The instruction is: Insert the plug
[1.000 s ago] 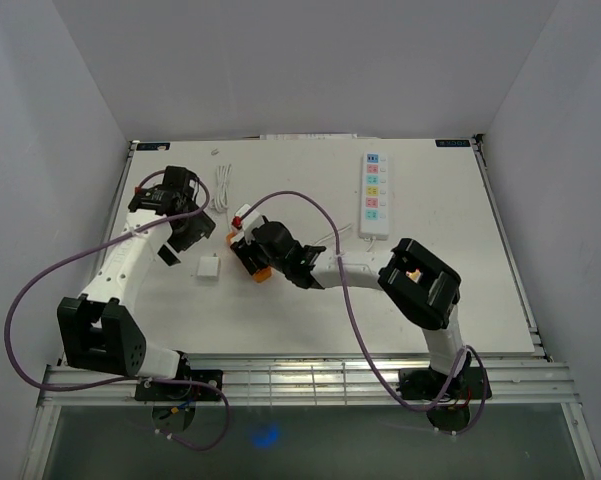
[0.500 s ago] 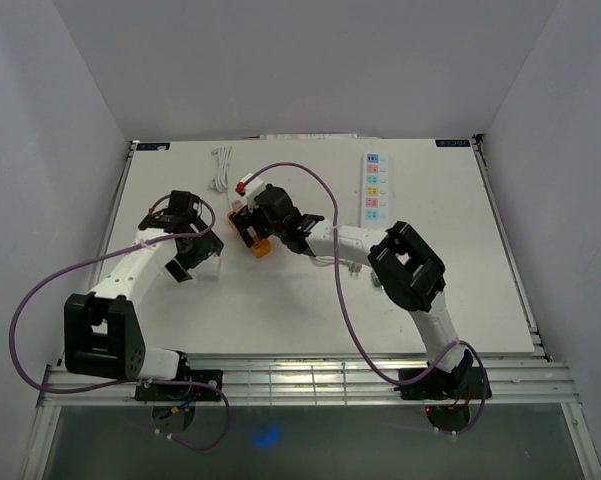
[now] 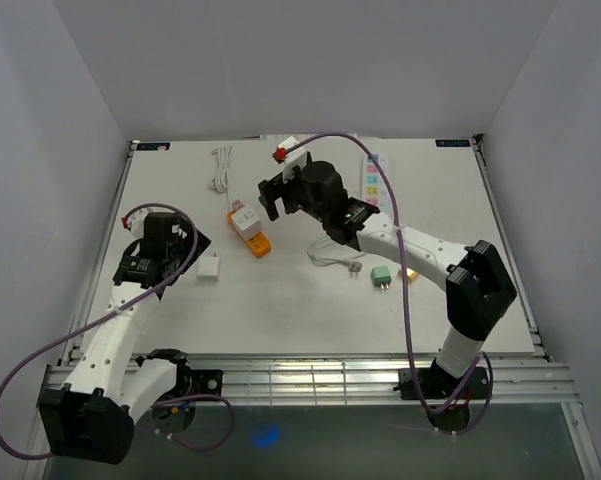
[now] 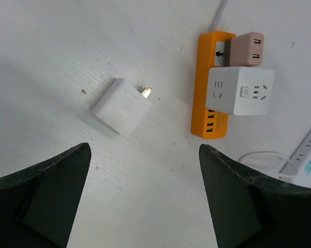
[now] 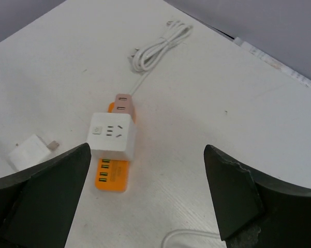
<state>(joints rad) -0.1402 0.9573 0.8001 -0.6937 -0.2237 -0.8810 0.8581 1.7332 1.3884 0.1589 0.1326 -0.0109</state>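
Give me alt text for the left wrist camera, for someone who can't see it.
An orange power strip lies on a white table with a white cube adapter and a pink plug sitting on it. A white charger lies loose to its left, prongs toward the strip. The open left gripper frames the bottom, holding nothing.
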